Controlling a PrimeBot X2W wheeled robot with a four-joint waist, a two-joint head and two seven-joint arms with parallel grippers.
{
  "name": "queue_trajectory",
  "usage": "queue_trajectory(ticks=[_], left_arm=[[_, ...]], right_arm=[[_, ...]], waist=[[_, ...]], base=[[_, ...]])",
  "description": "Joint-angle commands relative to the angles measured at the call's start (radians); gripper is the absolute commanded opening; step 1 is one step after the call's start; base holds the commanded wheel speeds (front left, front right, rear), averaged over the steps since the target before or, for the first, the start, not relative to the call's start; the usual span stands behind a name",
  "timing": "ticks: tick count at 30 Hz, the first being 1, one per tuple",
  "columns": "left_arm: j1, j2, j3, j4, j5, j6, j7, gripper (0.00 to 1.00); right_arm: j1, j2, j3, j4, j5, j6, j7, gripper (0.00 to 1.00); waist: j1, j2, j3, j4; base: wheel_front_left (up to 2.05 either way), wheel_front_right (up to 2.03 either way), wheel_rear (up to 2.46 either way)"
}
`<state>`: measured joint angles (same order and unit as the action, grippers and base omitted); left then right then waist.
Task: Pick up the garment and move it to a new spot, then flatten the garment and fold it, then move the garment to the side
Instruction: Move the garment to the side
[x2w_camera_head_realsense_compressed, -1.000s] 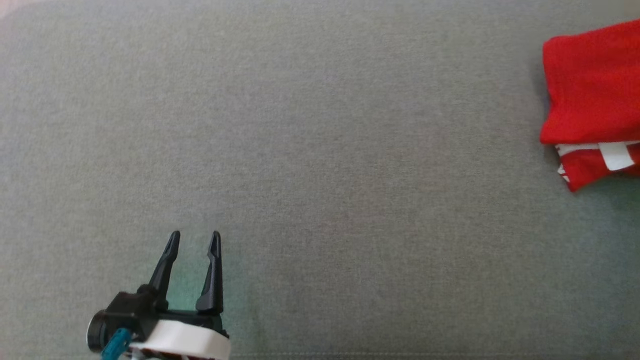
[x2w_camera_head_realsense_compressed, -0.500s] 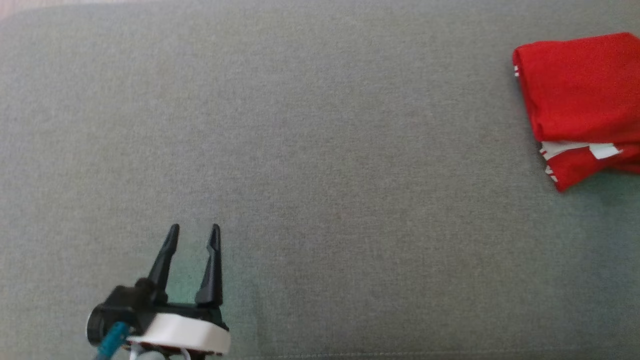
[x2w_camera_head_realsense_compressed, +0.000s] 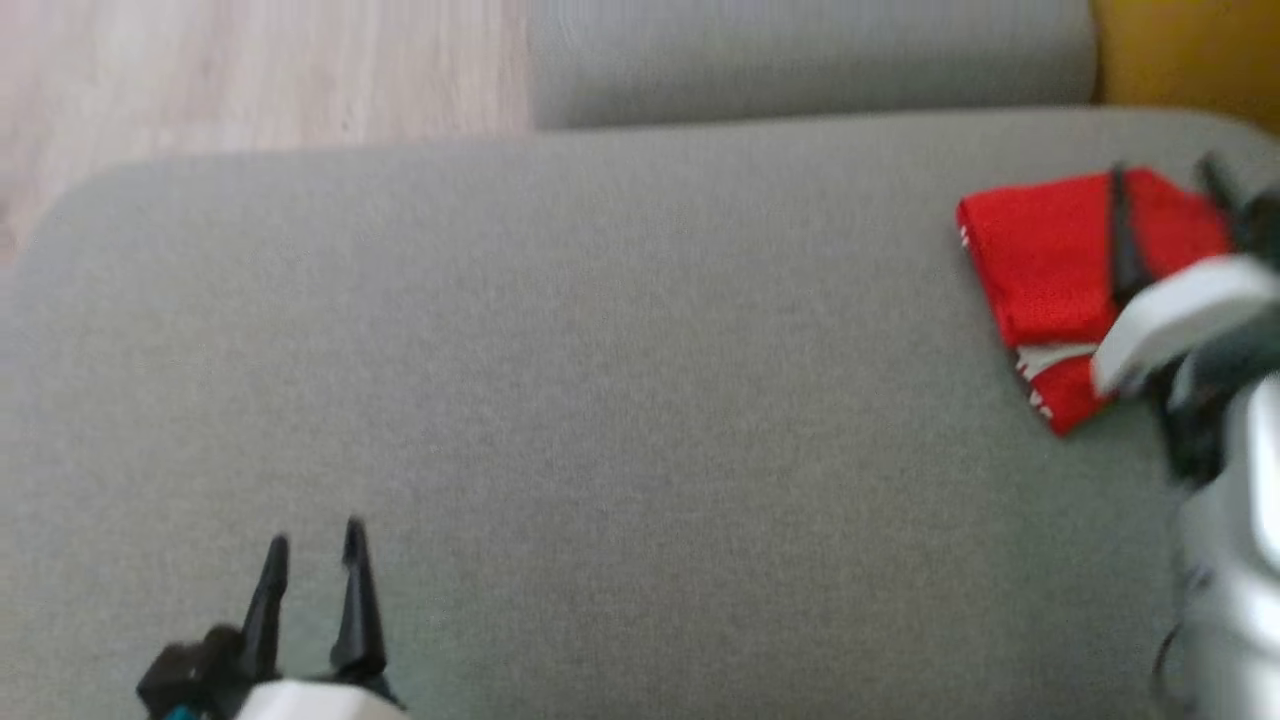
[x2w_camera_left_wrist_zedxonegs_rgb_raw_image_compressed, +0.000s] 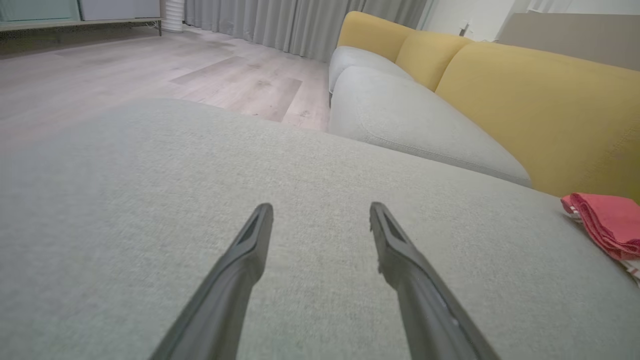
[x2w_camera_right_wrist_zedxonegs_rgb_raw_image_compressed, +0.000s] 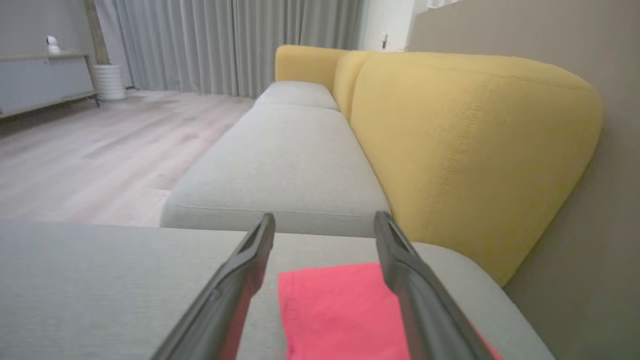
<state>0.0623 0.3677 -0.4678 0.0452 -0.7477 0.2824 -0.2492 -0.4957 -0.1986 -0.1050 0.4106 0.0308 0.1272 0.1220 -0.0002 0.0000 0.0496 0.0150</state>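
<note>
The garment (x2w_camera_head_realsense_compressed: 1040, 250) is a folded red piece with white trim. It lies flat at the far right of the grey seat cushion (x2w_camera_head_realsense_compressed: 600, 380). My right gripper (x2w_camera_head_realsense_compressed: 1163, 168) hovers over its right part, blurred, with the fingers spread. In the right wrist view the right gripper (x2w_camera_right_wrist_zedxonegs_rgb_raw_image_compressed: 325, 215) stands open, with the garment (x2w_camera_right_wrist_zedxonegs_rgb_raw_image_compressed: 340, 310) flat beneath and between the fingers, nothing pinched. Low on the left, my left gripper (x2w_camera_head_realsense_compressed: 315, 533) is open over bare cushion. The left wrist view has the left gripper (x2w_camera_left_wrist_zedxonegs_rgb_raw_image_compressed: 320, 206) empty and the garment (x2w_camera_left_wrist_zedxonegs_rgb_raw_image_compressed: 605, 225) far off to the right.
A yellow backrest (x2w_camera_right_wrist_zedxonegs_rgb_raw_image_compressed: 465, 150) rises just beyond the garment. A second grey seat cushion (x2w_camera_head_realsense_compressed: 810, 60) adjoins at the far side. Pale wooden floor (x2w_camera_head_realsense_compressed: 250, 70) lies past the cushion's rounded far-left edge. Curtains (x2w_camera_right_wrist_zedxonegs_rgb_raw_image_compressed: 225, 45) hang at the back of the room.
The head camera has moved, so floor, the other cushion and the backrest now show. My right gripper has come into view over the garment. The left gripper stays open.
</note>
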Motion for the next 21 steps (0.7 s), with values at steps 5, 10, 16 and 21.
queue_trajectory(ticks=[5, 10, 16, 21], left_arm=[[0.040, 0.036, 0.046, 0.007, -0.002, 0.027, 0.017, 1.00], [0.063, 0.040, 0.038, 0.007, -0.005, 0.027, 0.022, 1.00], [0.087, 0.038, 0.029, 0.006, -0.004, 0.022, 0.018, 1.00], [0.110, 0.033, 0.020, 0.013, 0.002, 0.015, 0.010, 1.00]], right_arm=[[0.199, 0.123, 0.002, -0.154, -0.041, 0.003, -0.107, 1.00], [0.362, 0.147, 0.021, -0.193, -0.018, 0.003, -0.163, 1.00], [0.479, 0.148, 0.105, -0.190, 0.074, 0.003, -0.211, 1.00], [0.546, 0.148, 0.177, -0.175, 0.132, 0.003, -0.250, 1.00]], waist=[[0.0002, 0.0000, -0.115, 0.021], [0.0002, 0.0000, -0.146, 0.030], [0.0002, 0.0000, -0.172, 0.028], [0.0002, 0.0000, -0.183, 0.023]], base=[[0.00, 0.00, 0.00], [0.00, 0.00, 0.00], [0.00, 0.00, 0.00], [0.00, 0.00, 0.00]])
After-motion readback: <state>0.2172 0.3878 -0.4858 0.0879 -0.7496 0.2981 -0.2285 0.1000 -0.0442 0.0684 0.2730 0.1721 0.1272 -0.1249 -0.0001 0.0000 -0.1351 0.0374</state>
